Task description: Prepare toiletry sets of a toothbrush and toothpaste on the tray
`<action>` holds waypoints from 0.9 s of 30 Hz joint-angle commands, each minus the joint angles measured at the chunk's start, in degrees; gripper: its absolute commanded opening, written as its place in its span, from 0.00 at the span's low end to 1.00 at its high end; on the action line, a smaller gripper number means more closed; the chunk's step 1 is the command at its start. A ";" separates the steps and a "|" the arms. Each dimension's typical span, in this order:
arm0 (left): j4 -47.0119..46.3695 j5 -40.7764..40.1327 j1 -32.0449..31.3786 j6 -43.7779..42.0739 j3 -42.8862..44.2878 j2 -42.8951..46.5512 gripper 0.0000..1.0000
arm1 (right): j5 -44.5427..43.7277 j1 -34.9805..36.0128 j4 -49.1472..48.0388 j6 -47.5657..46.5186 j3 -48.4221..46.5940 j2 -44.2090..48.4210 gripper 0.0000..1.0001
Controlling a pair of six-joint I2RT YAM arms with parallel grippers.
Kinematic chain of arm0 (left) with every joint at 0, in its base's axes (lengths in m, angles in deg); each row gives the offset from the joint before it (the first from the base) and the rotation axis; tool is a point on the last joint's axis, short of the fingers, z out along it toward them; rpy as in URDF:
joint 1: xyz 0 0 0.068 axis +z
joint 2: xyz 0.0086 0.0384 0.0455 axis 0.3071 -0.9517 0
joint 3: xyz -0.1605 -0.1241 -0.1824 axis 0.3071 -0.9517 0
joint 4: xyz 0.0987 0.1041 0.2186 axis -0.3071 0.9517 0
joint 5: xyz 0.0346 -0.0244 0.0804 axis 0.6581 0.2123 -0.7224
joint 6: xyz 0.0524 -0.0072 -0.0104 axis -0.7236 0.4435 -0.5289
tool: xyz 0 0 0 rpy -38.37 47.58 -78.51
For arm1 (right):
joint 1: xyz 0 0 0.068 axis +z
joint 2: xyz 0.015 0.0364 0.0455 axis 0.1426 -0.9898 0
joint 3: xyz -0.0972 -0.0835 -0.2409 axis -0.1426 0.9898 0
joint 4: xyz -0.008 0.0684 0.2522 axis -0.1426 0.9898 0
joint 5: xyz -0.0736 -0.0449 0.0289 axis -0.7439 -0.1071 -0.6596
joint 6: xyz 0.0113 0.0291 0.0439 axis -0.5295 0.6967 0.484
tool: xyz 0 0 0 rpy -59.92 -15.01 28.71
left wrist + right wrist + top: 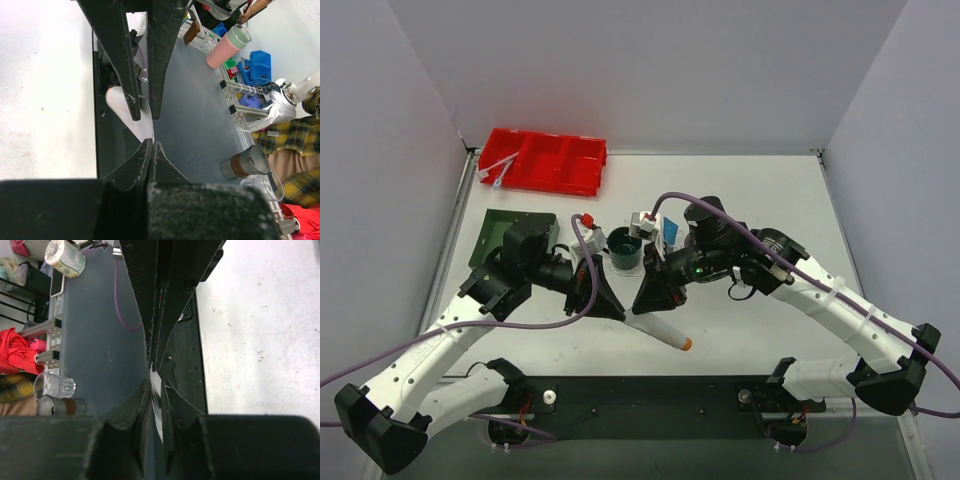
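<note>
A white-grey toothpaste (660, 330) with an orange cap hangs over the table's front middle. My right gripper (638, 306) is closing on its flat end, and the white strip shows between the jaws in the right wrist view (158, 381). My left gripper (620, 312) is shut tip to tip against the right one, pinching the same end (152, 142). The tube (125, 107) shows beyond its jaws. The blue toothpaste (670, 233) stands behind the right gripper. Pale toothbrushes (498, 170) lie in the red bin. The clear tray (642, 266) is only a faint glossy edge by the dark cup.
A red three-compartment bin (548, 160) sits at the back left. A dark green square tray (498, 232) lies partly under my left arm. A dark green cup (623, 248) stands in the middle.
</note>
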 commanded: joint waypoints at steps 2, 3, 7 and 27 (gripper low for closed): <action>-6.23 -0.14 -0.02 0.49 0.06 1.45 0.00 | 4.05 1.06 -2.37 0.74 0.25 -0.59 0.00; -6.76 -0.50 -0.11 0.84 -0.12 1.46 0.00 | 3.79 1.06 -2.46 0.74 0.43 -0.50 0.00; -10.61 -4.36 -0.02 3.73 -0.82 2.16 0.18 | -0.93 1.15 -6.13 2.40 2.62 1.60 0.00; -59.85 -34.77 -4.41 31.34 -25.08 8.49 0.90 | -27.51 0.44 -41.39 13.31 22.14 23.58 0.00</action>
